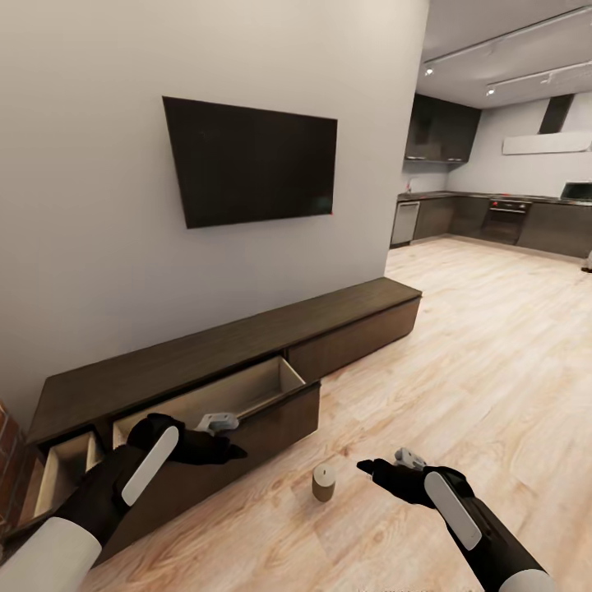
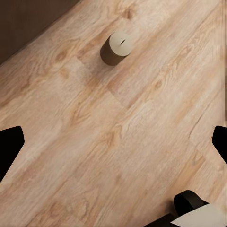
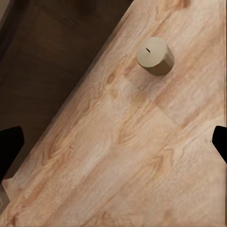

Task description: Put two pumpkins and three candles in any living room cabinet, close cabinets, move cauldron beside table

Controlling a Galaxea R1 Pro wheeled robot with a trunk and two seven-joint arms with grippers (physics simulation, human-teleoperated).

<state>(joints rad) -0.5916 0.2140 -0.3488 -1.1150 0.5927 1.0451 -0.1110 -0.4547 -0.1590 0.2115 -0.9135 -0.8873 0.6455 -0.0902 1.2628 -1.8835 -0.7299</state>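
So 1 candle [image 1: 324, 483] is standing upright on the wood floor [image 1: 460, 370], just in front of the long dark cabinet [image 1: 247, 362]. The cabinet has 2 drawers pulled out, tan insides showing, nothing visible in them. The left pincer [image 1: 234, 450] hovers in front of the bigger open drawer [image 1: 238, 395], near the candle, fingers spread wide and holding nothing. The right pincer [image 1: 367, 469] sits on the candle's other side, also spread and empty. Both wrist views look down at the candle [image 2: 116, 48] [image 3: 154, 56]. A TV [image 1: 251, 160] hangs on the wall above the cabinet.

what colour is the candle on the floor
Grey-brown sides with a paler top, clearest in the right wrist view: candle.
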